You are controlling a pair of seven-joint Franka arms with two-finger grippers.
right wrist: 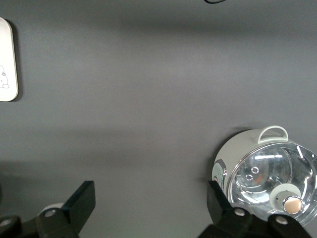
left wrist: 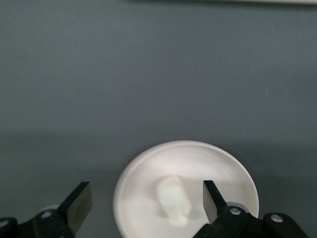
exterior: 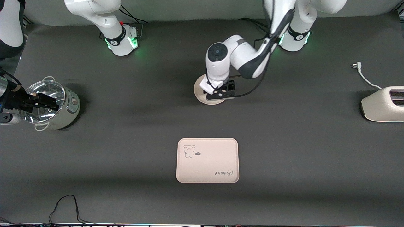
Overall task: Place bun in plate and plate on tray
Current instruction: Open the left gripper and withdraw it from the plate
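Left gripper [exterior: 217, 91] hangs directly over the plate [exterior: 199, 91], its two flat black fingers [left wrist: 79, 204] spread wide apart and holding nothing. Between them in the left wrist view lies the bun [left wrist: 174, 199], a small, smooth, off-white rounded lump resting on the plate's [left wrist: 208, 163] surface near its centre. This plate is round, plain cream, matte, with a shallow raised rim. On a clock face centred on the plate, the tray [exterior: 207, 160] lies at 6 o'clock, nearer the front camera and well apart from it: a cream rectangle with rounded corners, a low rim, a small bear drawing and script lettering. Right gripper [exterior: 47, 102] hovers over a pot [exterior: 53, 105] at the right arm's end of the table, fingers [right wrist: 81, 201] likewise apart and gripping nothing; this arm waits. That pot has a pale body, loop handles and a clear glass lid [right wrist: 272, 178] with a knob. A cream toaster [exterior: 383, 104] with a white cord sits at the left arm's end. Dark grey matte cloth covers the table [exterior: 126, 142].
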